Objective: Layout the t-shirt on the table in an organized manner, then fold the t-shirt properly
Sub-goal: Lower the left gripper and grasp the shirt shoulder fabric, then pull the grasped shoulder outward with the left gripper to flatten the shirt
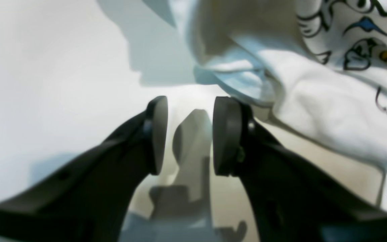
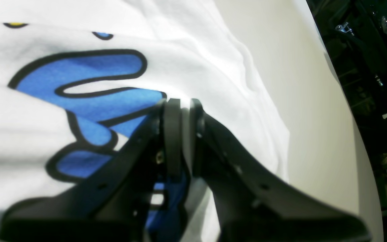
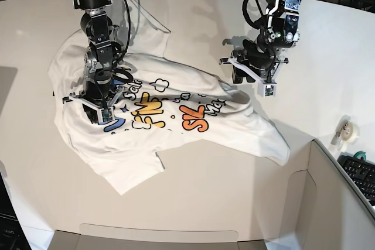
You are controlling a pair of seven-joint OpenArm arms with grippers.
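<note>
Near hem: my white cotton t-shirt with the cartoon bubble-letter print [image 3: 158, 118] lies rumpled and skewed on the large white smooth-topped table [image 3: 193, 191].
Right gripper [image 2: 181, 112]: fingers pinched together on a fold of the printed chest.
Left gripper [image 1: 188, 134]: fingers apart, nothing between them, just beside the bunched hem.
My plan: re-pinch a single layer at that far edge, then draw both sides outward evenly.

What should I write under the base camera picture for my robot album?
Two robot arms work a crumpled t-shirt on the table: right gripper pinching it, left gripper open.
</note>
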